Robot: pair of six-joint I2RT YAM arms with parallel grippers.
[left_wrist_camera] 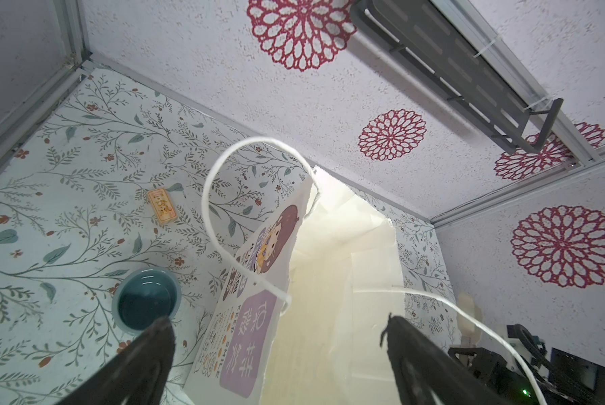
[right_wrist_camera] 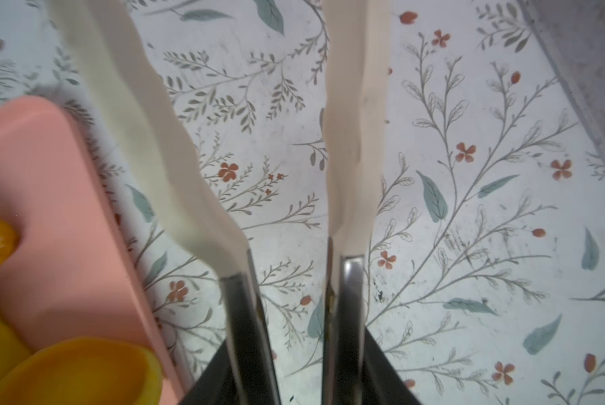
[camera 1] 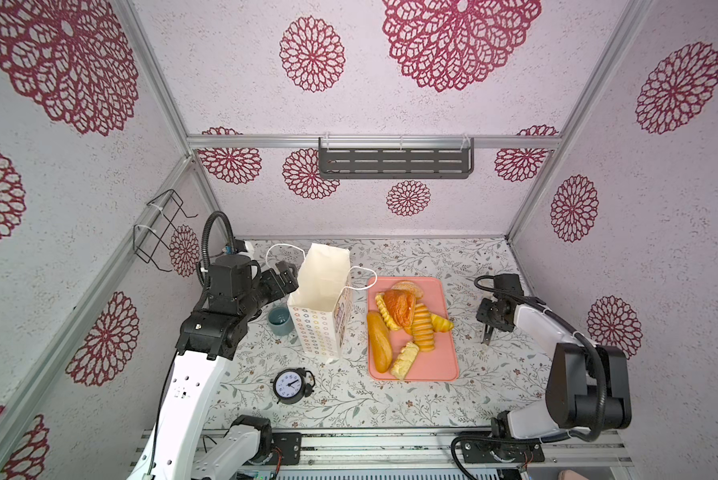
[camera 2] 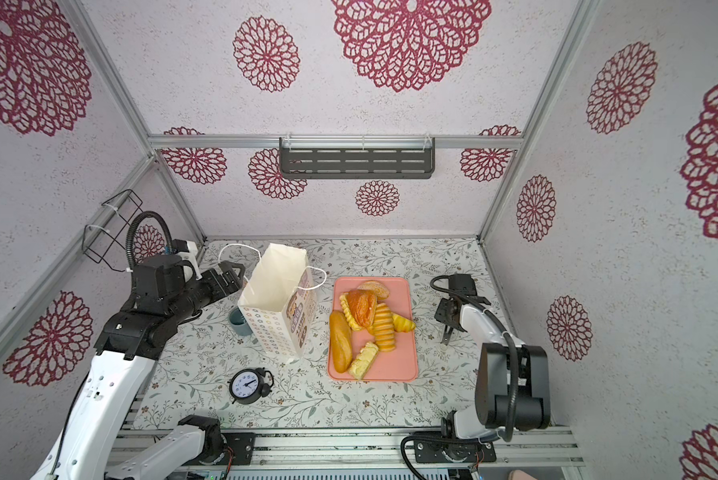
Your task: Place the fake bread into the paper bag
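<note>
An alarm clock (camera 1: 291, 384) stands nearest the robot's base on the flowered table (camera 1: 390, 411), well back from the left gripper's fingers. The right gripper (camera 1: 485, 337) points down at bare table. It holds a pair of tongs, whose pale tips (right_wrist_camera: 175, 175) stand a narrow gap apart and pinch nothing. Just beside those tips, on the side toward the other arm, lies the pink tray (camera 1: 446, 365), clear of them.

The fake bread (camera 1: 403, 320) is heaped on that tray, with a long smooth loaf (camera 1: 379, 343) on the edge away from the right fingers and a round bun (camera 1: 409, 286) at the far end.

The paper bag (camera 1: 320, 316) stands upright between the two grippers, its mouth open. The left gripper (left_wrist_camera: 276, 321) faces that mouth with its dark fingers (left_wrist_camera: 154, 350) spread wide and holding nothing. A white cord handle (left_wrist_camera: 224, 196) loops just ahead of their tips. A blue cup (left_wrist_camera: 147, 303) sits below one finger, beside the bag. Beyond the fingertips a small tan piece (left_wrist_camera: 161, 207) lies on the table. Farthest off, a dark shelf (camera 1: 394, 160) hangs on the back wall.
</note>
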